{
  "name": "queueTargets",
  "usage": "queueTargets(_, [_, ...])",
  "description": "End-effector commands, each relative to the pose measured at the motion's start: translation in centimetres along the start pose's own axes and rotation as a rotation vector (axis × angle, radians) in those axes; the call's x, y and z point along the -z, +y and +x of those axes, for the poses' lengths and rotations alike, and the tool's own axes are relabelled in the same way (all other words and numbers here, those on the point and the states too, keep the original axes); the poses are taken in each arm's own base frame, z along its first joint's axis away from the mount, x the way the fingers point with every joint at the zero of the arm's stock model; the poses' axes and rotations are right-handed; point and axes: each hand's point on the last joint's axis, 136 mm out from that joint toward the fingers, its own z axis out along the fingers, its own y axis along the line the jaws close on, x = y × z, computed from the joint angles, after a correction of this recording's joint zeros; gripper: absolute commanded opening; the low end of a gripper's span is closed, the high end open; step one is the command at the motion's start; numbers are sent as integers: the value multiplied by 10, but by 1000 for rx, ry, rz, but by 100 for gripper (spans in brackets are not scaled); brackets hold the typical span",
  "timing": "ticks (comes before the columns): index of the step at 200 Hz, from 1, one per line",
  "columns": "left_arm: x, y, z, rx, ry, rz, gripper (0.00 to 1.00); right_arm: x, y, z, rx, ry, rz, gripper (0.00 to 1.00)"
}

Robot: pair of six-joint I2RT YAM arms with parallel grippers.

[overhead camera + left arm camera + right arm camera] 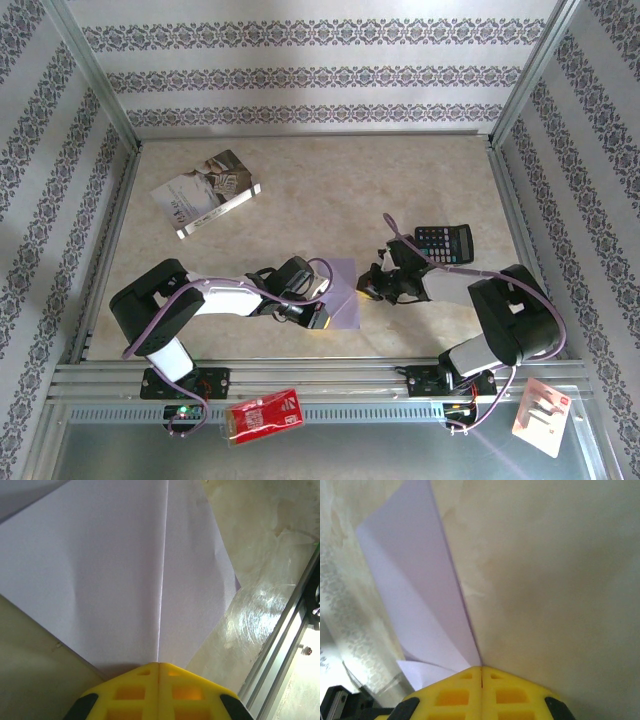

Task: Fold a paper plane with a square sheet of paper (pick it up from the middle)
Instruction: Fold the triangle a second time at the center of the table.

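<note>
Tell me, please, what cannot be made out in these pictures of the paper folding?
Top external: the left arm hides the left part of the pale lilac square sheet of paper.
Left wrist: the shut left gripper covers the crease's end, so pinching or pressing is unclear; the frame cuts off the sheet's far corners.
Right wrist: the shut right gripper hides the sheet's near tip.
Top external: the grey-white printed booklet's text is too small.

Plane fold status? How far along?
Done: the square sheet of paper carries one centre crease. In hand: left gripper, shut, sits at the crease's end; right gripper, shut, meets the sheet's edge; pinch or press, I can't tell. Remaining: nose folds and wings; no dart shape yet.
</note>
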Motion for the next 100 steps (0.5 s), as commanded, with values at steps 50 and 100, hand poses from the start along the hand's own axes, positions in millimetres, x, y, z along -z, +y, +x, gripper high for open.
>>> queueTargets(50, [-3,53,59,123,188,-198,0,11,22,32,94,-46,-4,0])
queueTargets(100, [-4,53,57,125,185,-196,0,-12,35,68,113,1,-3,0])
